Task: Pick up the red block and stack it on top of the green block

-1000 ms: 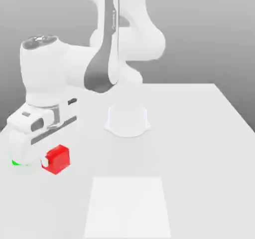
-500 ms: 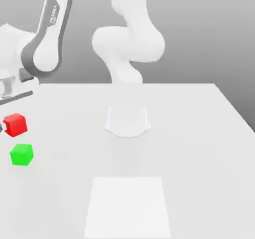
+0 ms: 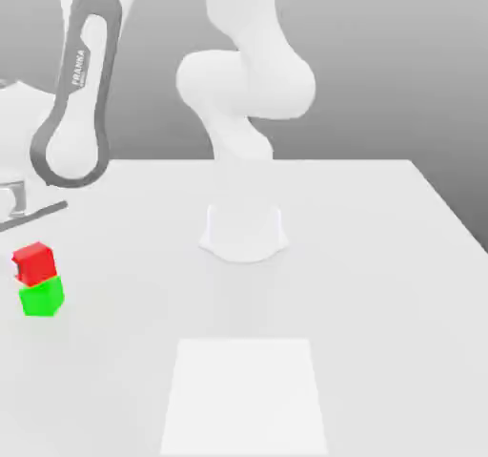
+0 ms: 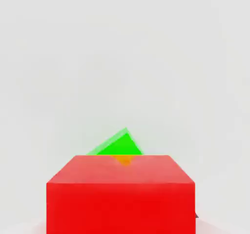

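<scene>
At the far left of the exterior view, the hand of the arm (image 3: 76, 93) runs off the picture's edge, with only a grey bar and a bit of white housing of it showing just above the blocks. The gripper (image 3: 17, 272) is only partly closed, its 2 fingers pinched on the red block (image 3: 34, 262); a sliver of pale finger shows against the block's left face. The hand view looks straight onto that cube: the red block (image 4: 120, 194) sits close to the camera, between the fingers.

The red block is directly over the green block (image 3: 42, 297). In the exterior view the 2 cubes meet, or very nearly meet, along the red one's lower edge; whether the red cube already rests its weight on the green one cannot be told. The red cube sits slightly toward the exterior view's left of the green one and is turned a little differently, so the stack is not square. In the hand view 1 corner of the green block (image 4: 118, 144) pokes out past the red cube's top edge, confirming the 2 are rotated relative to each other.

The green block stands on the white table (image 3: 381, 283). Moving right, the arm's round base (image 3: 244, 231) stands mid-table, well apart from the blocks. Nearer the camera lies a flat white square patch (image 3: 244, 393).
</scene>
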